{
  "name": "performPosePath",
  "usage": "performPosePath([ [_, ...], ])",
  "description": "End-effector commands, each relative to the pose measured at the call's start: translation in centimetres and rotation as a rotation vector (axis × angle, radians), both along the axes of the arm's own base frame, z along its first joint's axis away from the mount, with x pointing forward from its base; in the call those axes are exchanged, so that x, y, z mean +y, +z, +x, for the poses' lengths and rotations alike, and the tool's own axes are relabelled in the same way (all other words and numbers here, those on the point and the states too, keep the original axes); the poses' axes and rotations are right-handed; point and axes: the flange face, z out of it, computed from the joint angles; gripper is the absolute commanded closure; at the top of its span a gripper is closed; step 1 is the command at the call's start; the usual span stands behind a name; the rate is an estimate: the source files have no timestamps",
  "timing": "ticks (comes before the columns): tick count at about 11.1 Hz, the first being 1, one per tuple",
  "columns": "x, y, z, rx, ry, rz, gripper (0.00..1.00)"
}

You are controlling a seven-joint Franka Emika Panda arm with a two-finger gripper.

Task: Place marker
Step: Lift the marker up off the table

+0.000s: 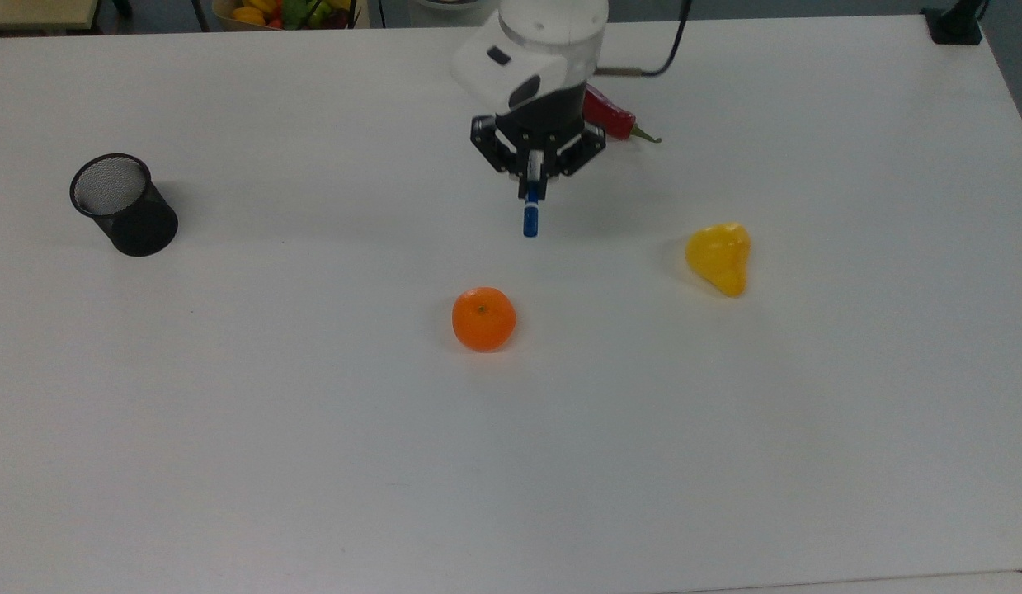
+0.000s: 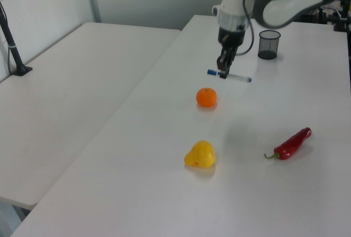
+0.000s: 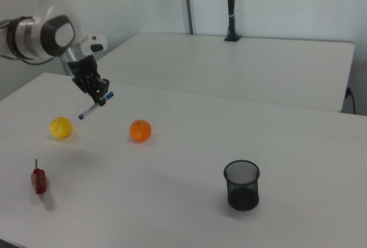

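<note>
A Franka Panda arm's hand (image 1: 534,183) holds the marker (image 1: 530,216) in the air above a white worktop (image 1: 313,429), its two fingers closed on the white barrel near the blue-capped end. In the left view the marker (image 2: 229,75) lies roughly level, clear of the surface, with the hand (image 2: 222,72) gripping it towards the left view's left end and the small blue tail pointing to the left view's right. In the right view the marker (image 3: 95,105) slants down from the hand (image 3: 101,97) towards the right view's left.

An orange (image 1: 483,318) sits on the worktop below the marker in the top view, well apart from it. A yellow pear-shaped fruit (image 1: 719,257) lies towards the top view's right, and a red chili (image 1: 611,117) lies partly hidden behind the arm near the worktop's far edge. A black mesh pen cup (image 1: 124,205) stands upright at the top view's left, well apart from everything else. In the right view the pen cup (image 3: 242,185) stands nearest the camera, with the orange (image 3: 140,130), the yellow fruit (image 3: 60,127) and the chili (image 3: 38,179) spread out to the right view's left.
</note>
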Motion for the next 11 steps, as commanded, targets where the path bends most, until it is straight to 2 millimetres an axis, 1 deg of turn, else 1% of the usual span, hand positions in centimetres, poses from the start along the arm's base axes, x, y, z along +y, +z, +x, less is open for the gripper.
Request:
performPosePath([
  [1,-3.6,6.1,-3.7,0.049,0.040,0.038,1.00],
  [3,-6.7,9.5,-5.4,0.057,0.066,0.084,1.00],
  [4,-8.1,10.7,-6.1,0.055,0.071,0.093,1.00],
  [6,-9.9,12.4,-7.0,0.042,0.073,0.097,1.00],
  [8,-11.0,12.8,-7.1,0.034,0.061,0.099,1.00],
  [11,-12.9,12.8,-6.9,0.023,0.026,0.098,1.00],
])
